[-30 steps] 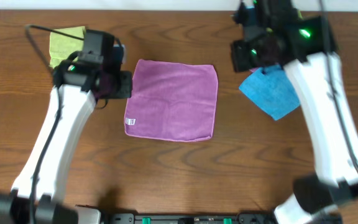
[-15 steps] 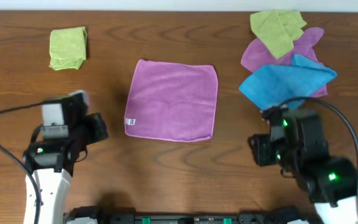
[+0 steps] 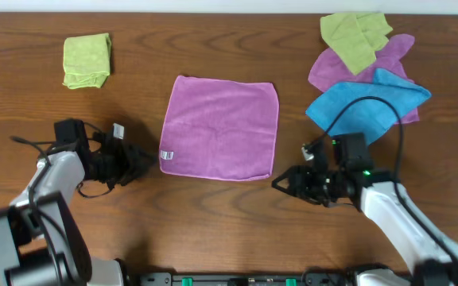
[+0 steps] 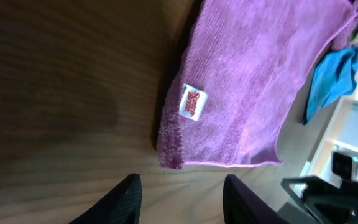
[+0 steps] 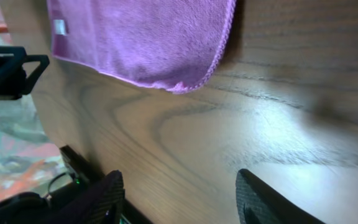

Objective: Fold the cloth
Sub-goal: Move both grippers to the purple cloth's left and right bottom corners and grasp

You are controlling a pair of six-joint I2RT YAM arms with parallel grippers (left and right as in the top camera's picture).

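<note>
Overhead: the cloth (image 3: 219,129) lies flat and unfolded at the middle of the wooden tabletop (image 3: 213,230), its white tag (image 3: 166,156) at the 7 o'clock corner. The left claw (image 3: 145,161) sits low just beside that tagged corner, with the cloth's middle at about 2 o'clock from it. The right claw (image 3: 280,183) sits just off the 5 o'clock corner, with the cloth at about 10 o'clock from it. A blue cloth (image 3: 366,111), a second purple cloth (image 3: 355,70) and a crumpled green cloth (image 3: 355,36) are heaped at 2 o'clock, and a folded green cloth (image 3: 86,60) lies at 10 o'clock.

Left wrist: the left claw (image 4: 182,200) is spread, nothing between its fingers (image 4: 127,198). The cloth (image 4: 260,81) lies ahead toward 1 o'clock, apart from the tips, tag (image 4: 193,102) facing up.

Right wrist: the right claw (image 5: 179,200) is spread and empty. The cloth (image 5: 142,37) lies at 11 o'clock, its hemmed corner nearest, not touching the fingers (image 5: 261,200).
</note>
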